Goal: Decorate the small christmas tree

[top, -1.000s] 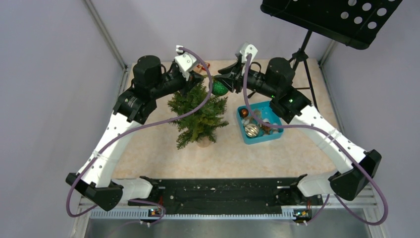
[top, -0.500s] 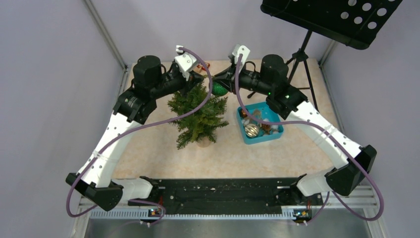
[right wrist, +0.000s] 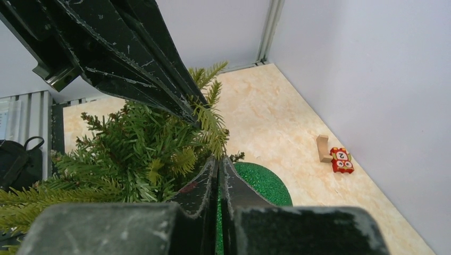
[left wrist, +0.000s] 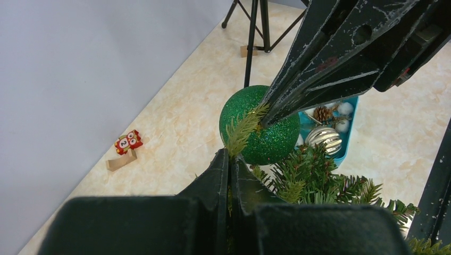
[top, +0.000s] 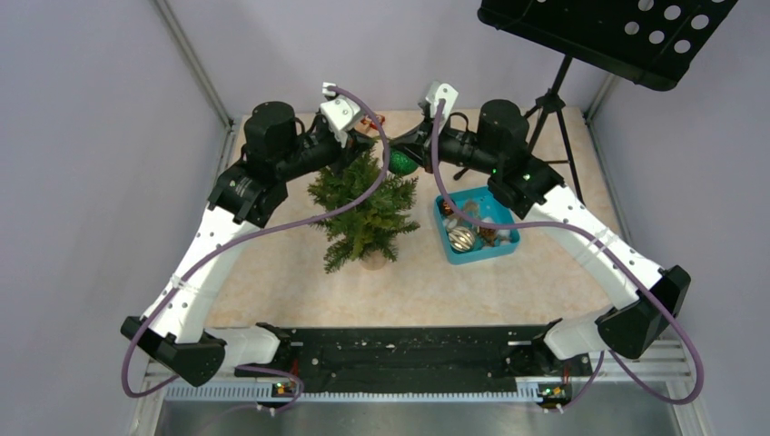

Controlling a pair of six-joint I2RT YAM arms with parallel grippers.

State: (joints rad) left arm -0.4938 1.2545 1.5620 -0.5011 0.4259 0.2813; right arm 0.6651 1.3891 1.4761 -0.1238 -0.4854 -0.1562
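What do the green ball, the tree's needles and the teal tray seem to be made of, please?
The green ball: likely glitter-coated plastic, grainy and sparkly. The small christmas tree: probably plastic needles, stiff and uniform. The teal tray: seemingly moulded plastic, smooth, evenly coloured.

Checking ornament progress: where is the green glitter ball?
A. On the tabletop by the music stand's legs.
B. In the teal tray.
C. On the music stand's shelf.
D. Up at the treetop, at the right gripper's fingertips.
D: the green glitter ball is up beside the top of the small christmas tree, just under the shut tips of the right gripper.
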